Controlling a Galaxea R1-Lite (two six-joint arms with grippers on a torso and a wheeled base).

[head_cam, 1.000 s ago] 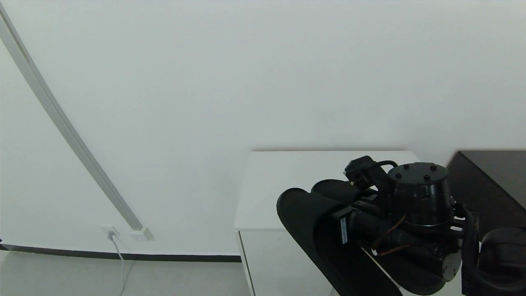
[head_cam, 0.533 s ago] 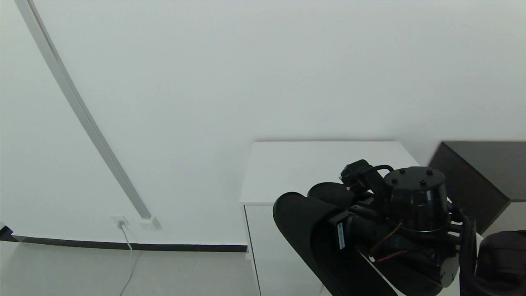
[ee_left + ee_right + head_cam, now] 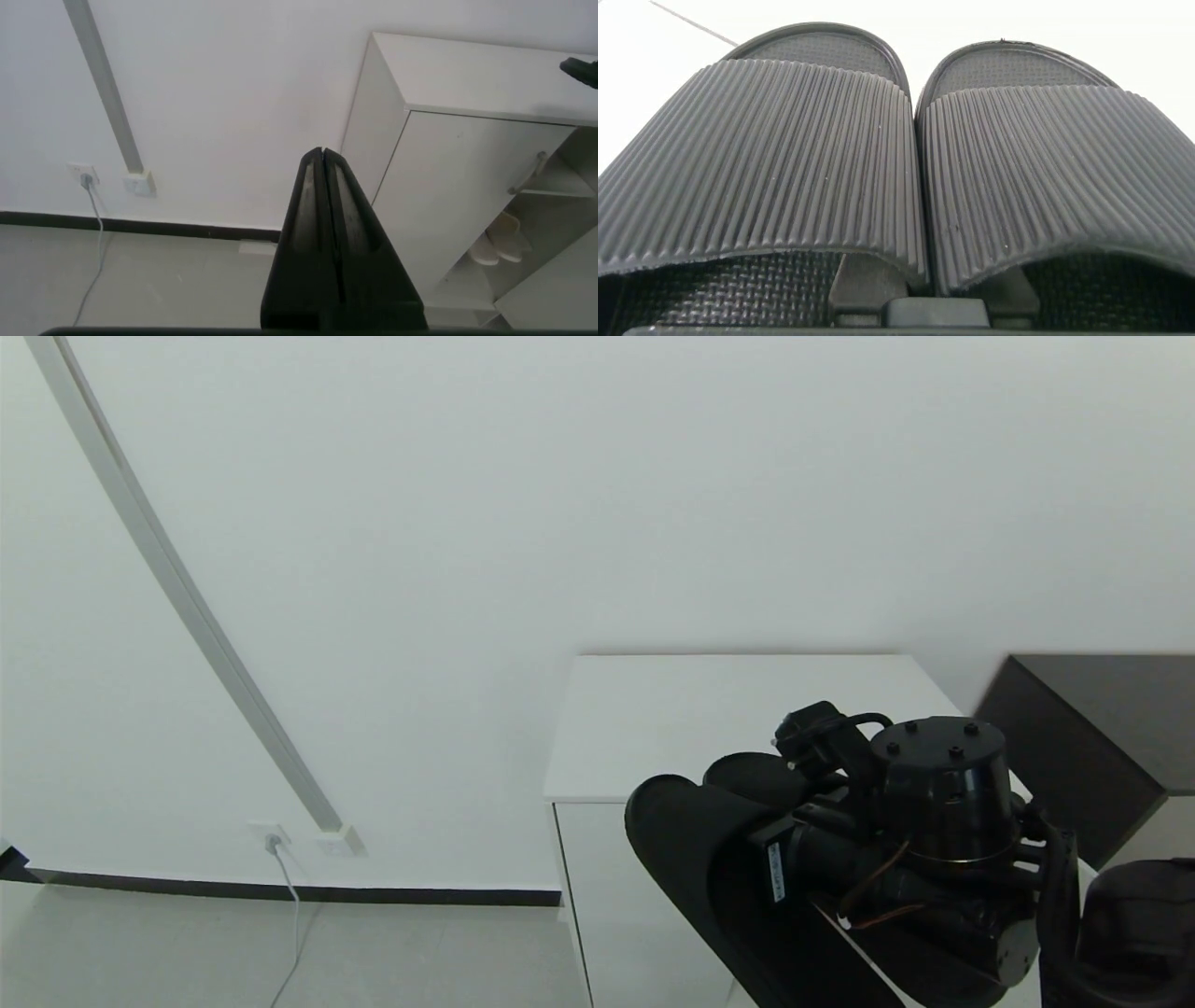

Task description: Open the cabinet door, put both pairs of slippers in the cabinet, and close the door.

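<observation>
My right gripper is shut on a pair of black ribbed slippers, held side by side. In the head view these black slippers hang in front of the white cabinet, level with its top front edge, on my right arm. My left gripper is shut and empty, off to the cabinet's left side. Past a white door panel with a handle, the cabinet's inside stands open. A light pair of slippers lies on the bottom there.
A dark piece of furniture stands right of the cabinet. On the left, the white wall carries a slanting cable duct and a socket with a cord above the grey floor.
The head camera has shifted, so the cabinet and wall sit differently in the picture. My right arm keeps the black slippers in the same hold.
</observation>
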